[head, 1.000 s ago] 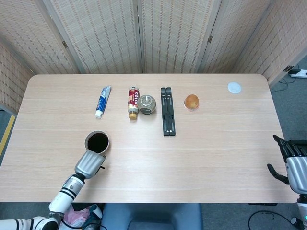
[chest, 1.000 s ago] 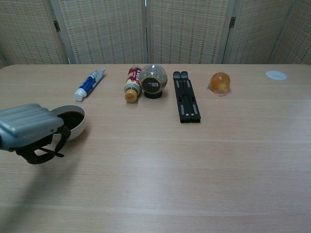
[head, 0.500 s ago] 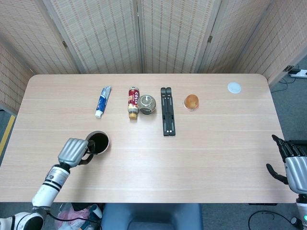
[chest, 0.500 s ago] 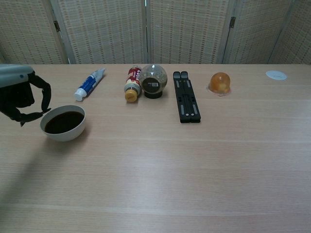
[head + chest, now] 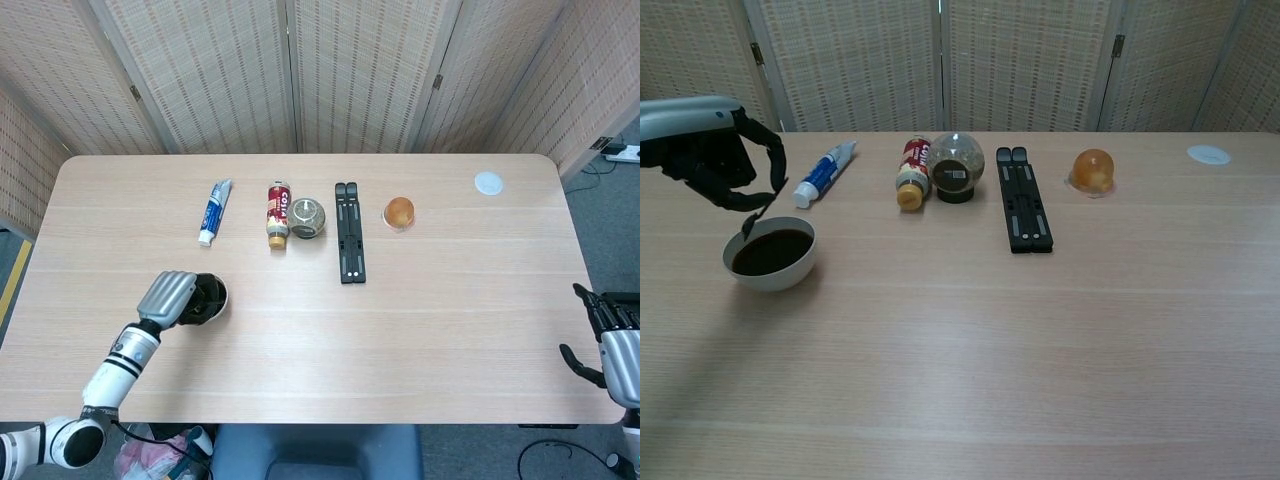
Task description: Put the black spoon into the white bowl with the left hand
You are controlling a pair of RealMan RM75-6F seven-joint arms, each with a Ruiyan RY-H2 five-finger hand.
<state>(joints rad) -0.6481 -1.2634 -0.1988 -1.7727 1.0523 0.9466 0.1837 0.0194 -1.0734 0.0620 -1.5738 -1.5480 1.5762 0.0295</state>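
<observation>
Since a second ago the left hand (image 5: 715, 160) had risen over the bowl (image 5: 770, 265), fingers clamped on the spoon (image 5: 750, 226), which hung tip-down at the far left rim.

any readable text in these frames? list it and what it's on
"COLA": white lettering on the bottle lying on the table; the smaller print on its label is too blurred to read.
Toothpaste tube: printing on it, too blurred to read.
Globe: dark label on it, too small to read.
Nothing else carries legible text.
</observation>
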